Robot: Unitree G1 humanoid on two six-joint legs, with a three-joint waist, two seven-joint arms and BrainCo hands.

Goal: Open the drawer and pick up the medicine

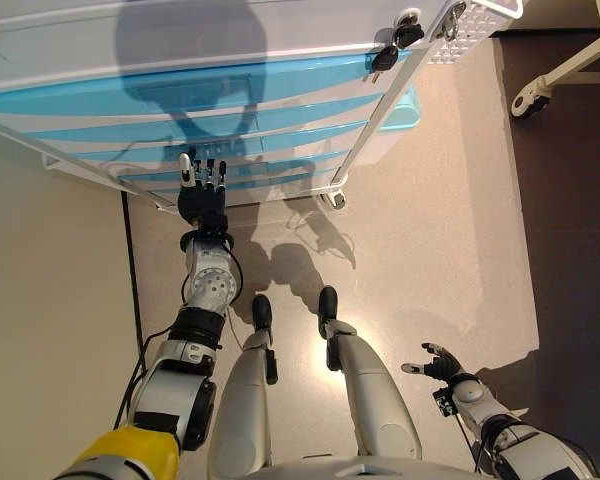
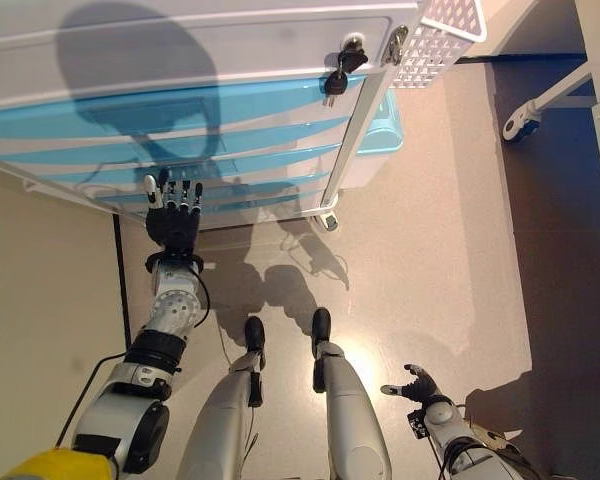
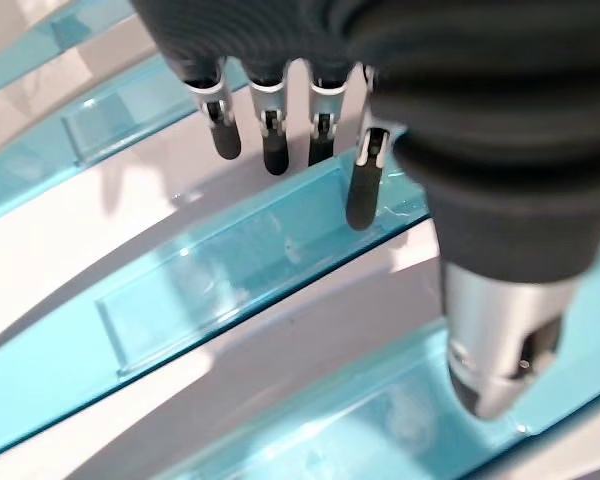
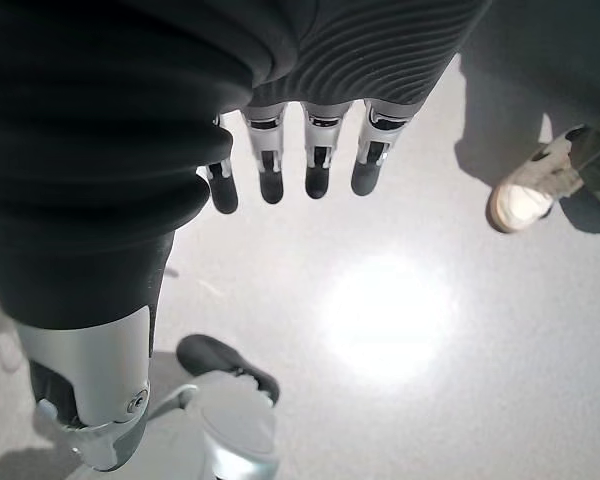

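The left hand (image 1: 202,203) holds straight, relaxed fingers (image 3: 270,140) just before a translucent blue drawer front (image 3: 230,270) of the white plastic cabinet (image 1: 230,40), perhaps touching it, while the right hand (image 1: 438,364) hangs open.

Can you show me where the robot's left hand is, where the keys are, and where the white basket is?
left hand (image 1: 202,203): left eye view, on the dark back of the hand.
keys (image 2: 337,73): right eye view, on the dark key heads hanging at the cabinet's corner.
white basket (image 2: 443,25): right eye view, on its perforated side wall.
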